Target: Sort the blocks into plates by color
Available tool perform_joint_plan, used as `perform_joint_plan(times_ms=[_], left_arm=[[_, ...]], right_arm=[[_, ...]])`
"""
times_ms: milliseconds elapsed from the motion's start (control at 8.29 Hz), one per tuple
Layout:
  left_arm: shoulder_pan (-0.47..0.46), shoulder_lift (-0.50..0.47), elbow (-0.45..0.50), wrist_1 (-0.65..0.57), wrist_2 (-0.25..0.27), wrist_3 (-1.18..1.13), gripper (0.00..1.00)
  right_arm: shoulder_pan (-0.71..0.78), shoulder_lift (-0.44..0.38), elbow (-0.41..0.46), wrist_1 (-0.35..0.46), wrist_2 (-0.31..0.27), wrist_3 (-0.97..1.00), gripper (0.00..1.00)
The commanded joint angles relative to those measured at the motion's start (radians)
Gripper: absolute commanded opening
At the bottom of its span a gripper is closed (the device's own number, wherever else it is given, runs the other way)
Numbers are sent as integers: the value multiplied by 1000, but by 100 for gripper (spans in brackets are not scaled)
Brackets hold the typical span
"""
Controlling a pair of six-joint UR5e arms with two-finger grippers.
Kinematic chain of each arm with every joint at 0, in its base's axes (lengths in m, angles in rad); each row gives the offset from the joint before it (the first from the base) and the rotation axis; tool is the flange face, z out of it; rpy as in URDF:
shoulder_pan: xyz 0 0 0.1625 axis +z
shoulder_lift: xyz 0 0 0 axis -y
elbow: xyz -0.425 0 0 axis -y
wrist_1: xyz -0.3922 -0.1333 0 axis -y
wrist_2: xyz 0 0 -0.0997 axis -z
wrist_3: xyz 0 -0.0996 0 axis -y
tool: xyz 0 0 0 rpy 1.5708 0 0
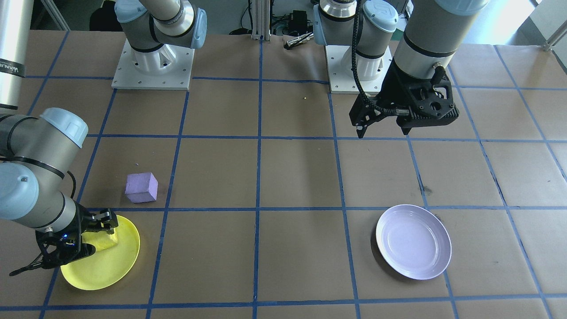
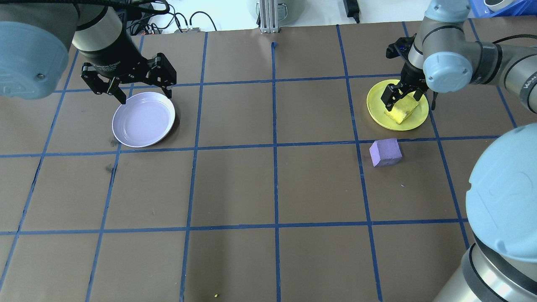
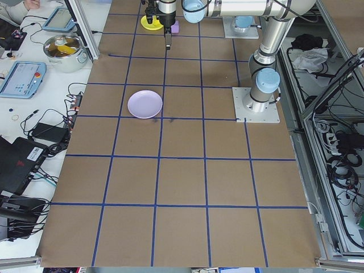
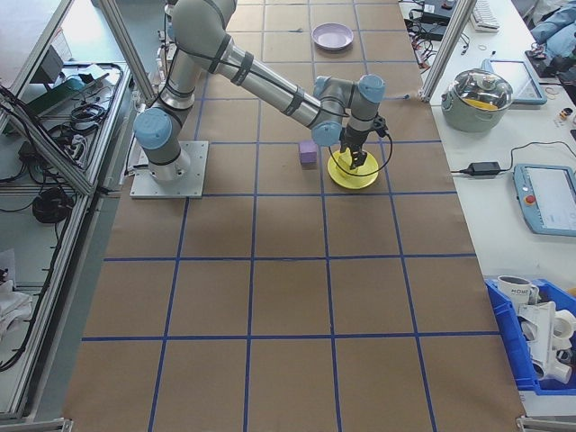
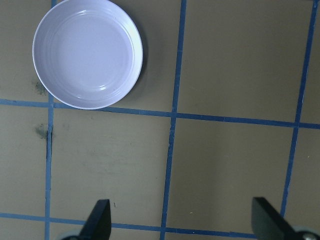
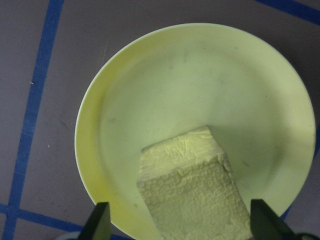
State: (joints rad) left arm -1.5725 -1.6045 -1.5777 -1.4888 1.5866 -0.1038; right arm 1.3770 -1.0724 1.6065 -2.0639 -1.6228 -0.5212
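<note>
The yellow block lies tilted in the yellow plate, toward one side of it. My right gripper stands open over that plate, a finger on each side of the block without squeezing it. The purple block sits on the table just beside the yellow plate, nearer the robot. My left gripper hangs open and empty above the table on the robot's side of the lavender plate, which has nothing in it. The left wrist view shows this plate well ahead of the fingertips.
Brown paper with a blue tape grid covers the table. The two arm bases stand at the robot's edge. A side bench holds a metal pot and a tablet.
</note>
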Motion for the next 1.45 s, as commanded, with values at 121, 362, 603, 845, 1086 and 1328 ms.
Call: perform_joint_plan(times_ms=[121,362,603,845,1086,1328], left_arm=[[2,0,1,1,0,1,100],[2,0,-1,1,0,1,100],[3,0,-4,1,-2,1,100],[9,0,-4,-1,0,12,100],[12,0,-4,-1,-2,13,100],[11,0,-4,-1,-2,12,100]], right_arm=[[57,-107,26,186,15,225,100],[57,-158,155,185,86,256,100],[57,-167,249,58,64,250,100],[57,-164,311,16,31,256,100],[57,-167,328,8,32,265,37],[62,-173,316,8,54,343,7]])
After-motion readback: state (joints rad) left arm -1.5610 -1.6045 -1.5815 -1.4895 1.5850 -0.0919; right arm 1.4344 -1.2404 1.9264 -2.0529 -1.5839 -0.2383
